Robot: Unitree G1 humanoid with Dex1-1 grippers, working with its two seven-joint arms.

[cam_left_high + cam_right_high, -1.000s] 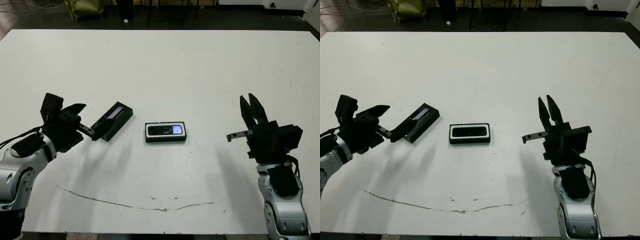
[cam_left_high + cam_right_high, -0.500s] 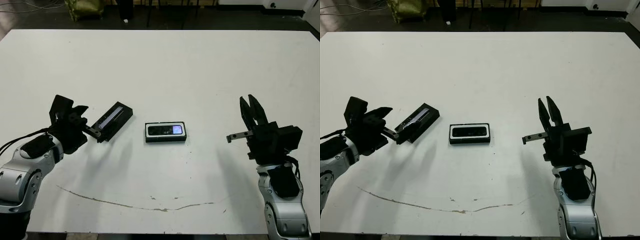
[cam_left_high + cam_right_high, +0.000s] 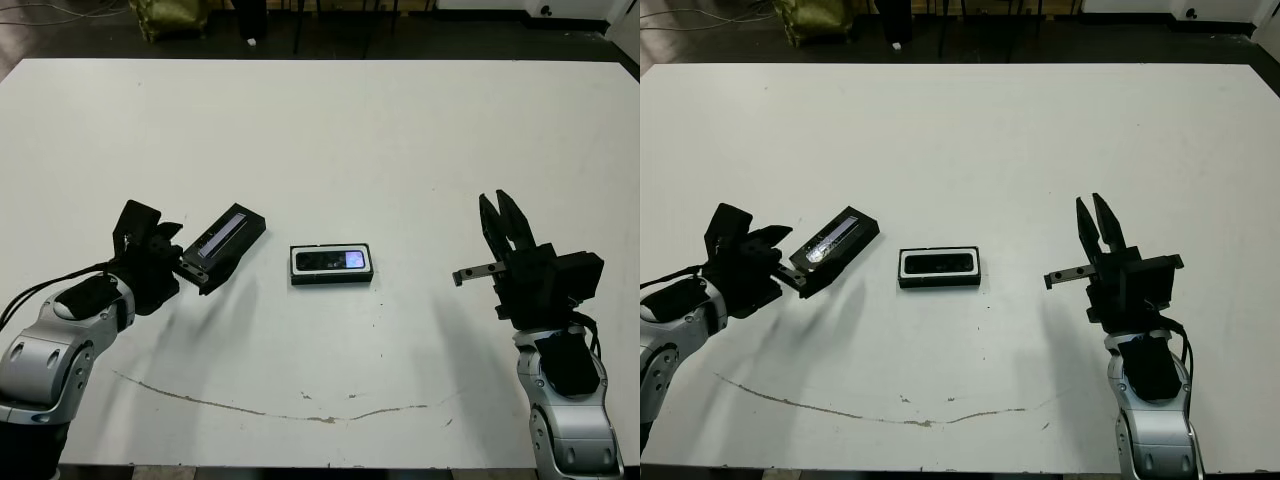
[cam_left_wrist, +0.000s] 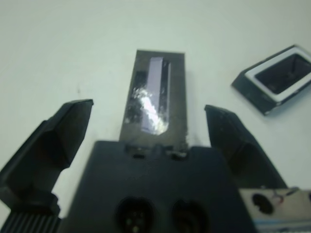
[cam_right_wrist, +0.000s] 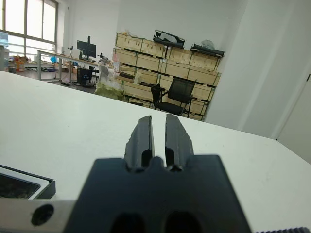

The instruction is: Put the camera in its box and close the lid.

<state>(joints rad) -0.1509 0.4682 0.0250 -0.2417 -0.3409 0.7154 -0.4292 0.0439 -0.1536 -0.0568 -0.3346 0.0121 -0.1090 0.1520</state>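
Observation:
The box, a shallow black tray with white lining, lies mid-table with only a bluish-white reflection showing in its dark middle. To its left the lid lies at a slant on the table, silvery stripe up. My left gripper is open with its near end between the fingers; in the left wrist view the lid runs between the two spread fingers. My right gripper stands shut and holds nothing, well right of the box, fingers pointing up.
The white table stretches far behind the box. A thin brown mark runs across its front part. Beyond the far edge are a dark floor and a yellow-green bag.
My left gripper has come down a little, so its open fingers now straddle the lid's near end. The lid, the box and the right arm have stayed put.

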